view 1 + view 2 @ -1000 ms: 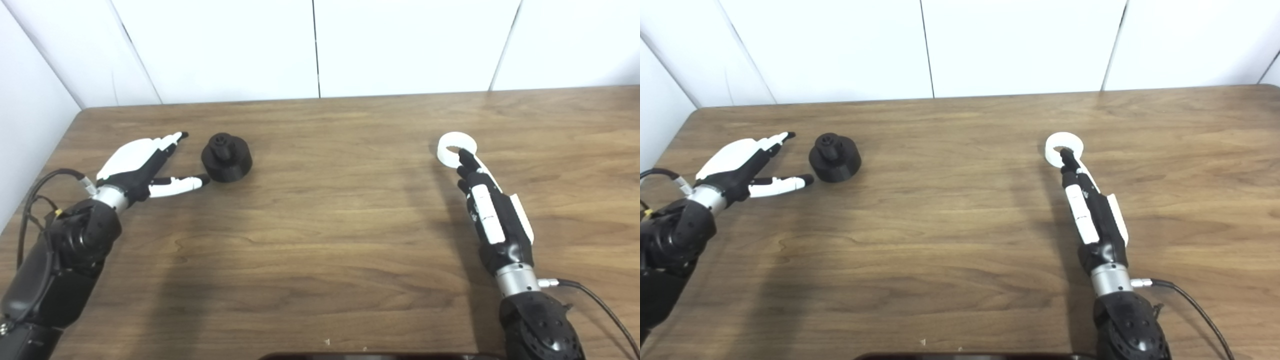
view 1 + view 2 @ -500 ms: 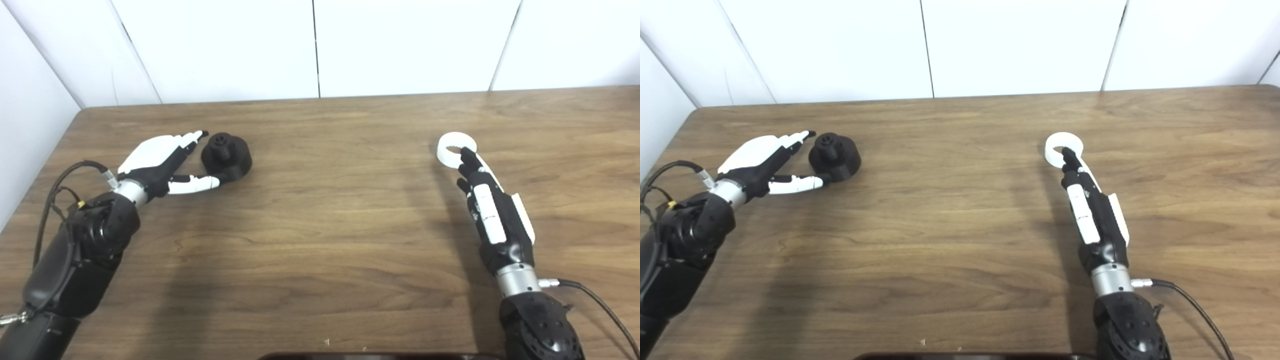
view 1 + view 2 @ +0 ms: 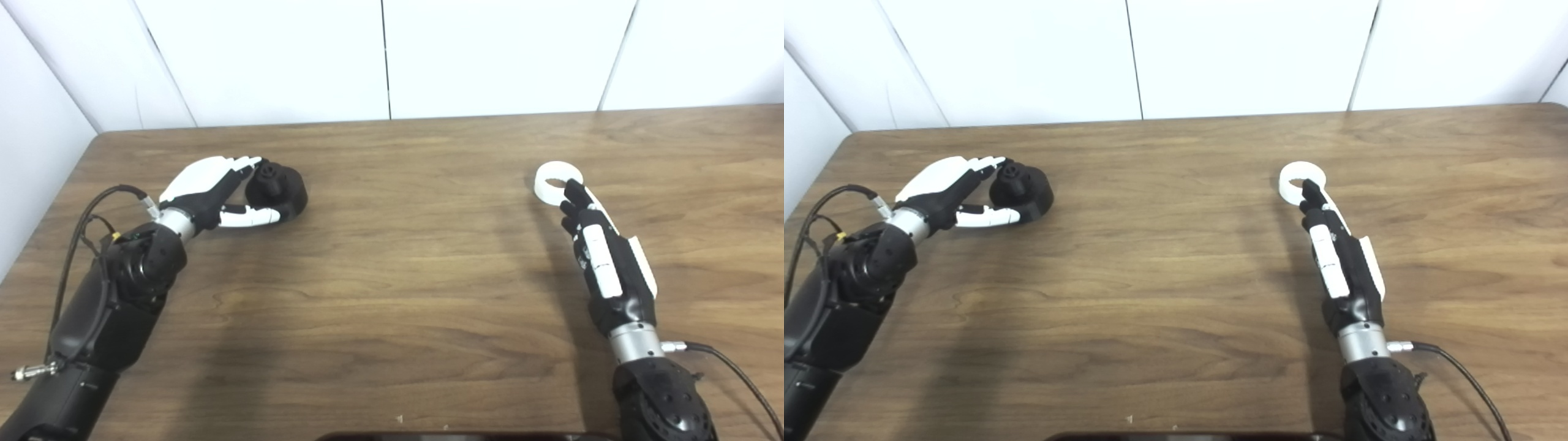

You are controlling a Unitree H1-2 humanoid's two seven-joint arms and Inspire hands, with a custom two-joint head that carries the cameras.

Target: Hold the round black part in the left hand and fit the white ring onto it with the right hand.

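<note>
Round black part, a squat matte cylinder with a narrower knob rising from its top, sits on the desk in the upper left of the frame; it looks tipped slightly, the knob leaning toward the left edge of the picture. Its surface is dull and finely ridged, like printed plastic. The left hand, white-shelled on the back and black underneath, cups the part from the left: the upper fingers lie against the knob and the thumb reaches along the near side of the body, touching it, though the part rests on the wood and the grip is not closed tight around it. White ring, a smooth thick band with a round hole, lies in the upper right of the frame, its hole facing roughly upward. The right hand stretches long and narrow toward it, fingers straight and pressed close together, black fingertips overlapping the ring's near rim; whether they press on it or merely hover cannot be told. Desk wood is brown with a streaked grain, backed by plain white wall panels.
</note>
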